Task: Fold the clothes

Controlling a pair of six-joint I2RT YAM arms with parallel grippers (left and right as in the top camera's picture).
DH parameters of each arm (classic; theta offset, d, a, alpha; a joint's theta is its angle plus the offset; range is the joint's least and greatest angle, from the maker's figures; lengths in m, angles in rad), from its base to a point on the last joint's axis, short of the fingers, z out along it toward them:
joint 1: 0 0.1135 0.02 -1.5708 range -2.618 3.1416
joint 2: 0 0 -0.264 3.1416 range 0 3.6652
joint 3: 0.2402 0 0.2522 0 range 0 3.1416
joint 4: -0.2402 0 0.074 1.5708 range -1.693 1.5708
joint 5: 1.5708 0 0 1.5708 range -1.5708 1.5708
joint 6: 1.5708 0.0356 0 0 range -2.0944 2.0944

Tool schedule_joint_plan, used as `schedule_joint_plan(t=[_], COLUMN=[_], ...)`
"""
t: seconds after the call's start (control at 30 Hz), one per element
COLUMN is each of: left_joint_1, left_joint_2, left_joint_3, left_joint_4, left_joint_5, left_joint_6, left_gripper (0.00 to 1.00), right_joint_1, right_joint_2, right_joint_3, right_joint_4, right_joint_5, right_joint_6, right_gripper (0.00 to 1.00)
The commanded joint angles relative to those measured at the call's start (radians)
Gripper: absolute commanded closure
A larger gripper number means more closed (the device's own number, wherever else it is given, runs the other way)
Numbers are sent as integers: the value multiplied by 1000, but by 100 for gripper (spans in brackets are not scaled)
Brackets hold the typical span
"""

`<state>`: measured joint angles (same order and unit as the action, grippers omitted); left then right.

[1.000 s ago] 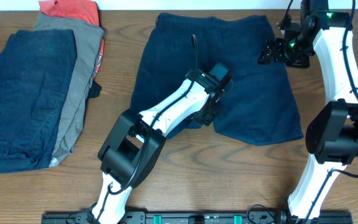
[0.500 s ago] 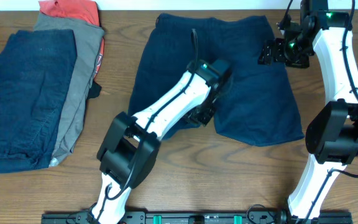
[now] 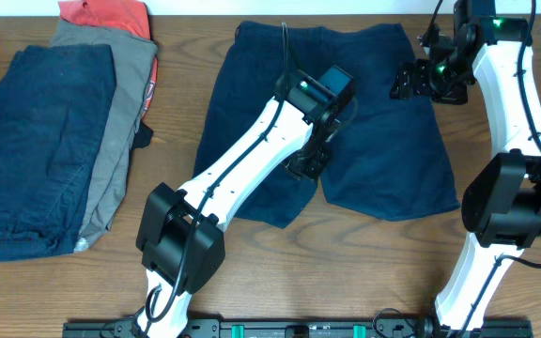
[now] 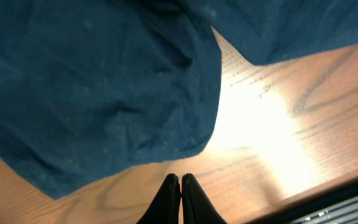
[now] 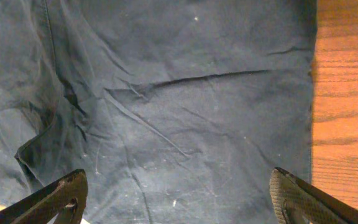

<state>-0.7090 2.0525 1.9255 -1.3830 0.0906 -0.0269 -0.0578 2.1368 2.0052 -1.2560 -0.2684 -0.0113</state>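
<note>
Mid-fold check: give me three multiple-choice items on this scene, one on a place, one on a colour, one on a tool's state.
1. The pile lies where, relative to the shorts?
A. On the right arm's side
B. On the left arm's side
C. On top of them

2. The pile's top piece is:
A. Grey
B. Red-orange
C. Navy

3. The right tool is:
A. Open
B. Shut on the shorts
C. Shut on nothing

Key:
1 B, the overhead view shows the pile beyond the left arm.
2 C, navy cloth lies uppermost.
3 A, its fingers stand wide apart over the shorts.
</note>
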Motion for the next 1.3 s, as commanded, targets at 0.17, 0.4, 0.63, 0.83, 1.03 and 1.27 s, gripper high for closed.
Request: schedule_joint_plan(t=[0.17, 0.4, 0.63, 0.83, 1.03, 1.27], left_joint_1=[0, 1, 0, 2, 38, 162], left_joint_2=[1, 1, 1, -5, -85, -251], left_joint_3=[-159, -330, -451, -442, -303, -239], left_joint_4=[64, 346, 589, 568, 392, 379], left_joint_5=[116, 100, 112, 138, 130, 127], left_joint_6=[-4, 7, 5, 6, 53, 50], left_gripper=[67, 64, 65, 65, 65, 55], right_joint_1=[-7, -7, -10, -17, -40, -23], right_joint_2=[1, 1, 1, 1, 1, 1], right_joint_3=[-8, -8, -8, -8, -8, -8], right_joint_4=[-1, -1, -2, -53, -174, -292], right_joint_5=[3, 3, 3, 3, 4, 15], right_joint_6=[-26, -28, -28, -27, -27, -27], right_gripper=[8, 8, 8, 11, 11, 12])
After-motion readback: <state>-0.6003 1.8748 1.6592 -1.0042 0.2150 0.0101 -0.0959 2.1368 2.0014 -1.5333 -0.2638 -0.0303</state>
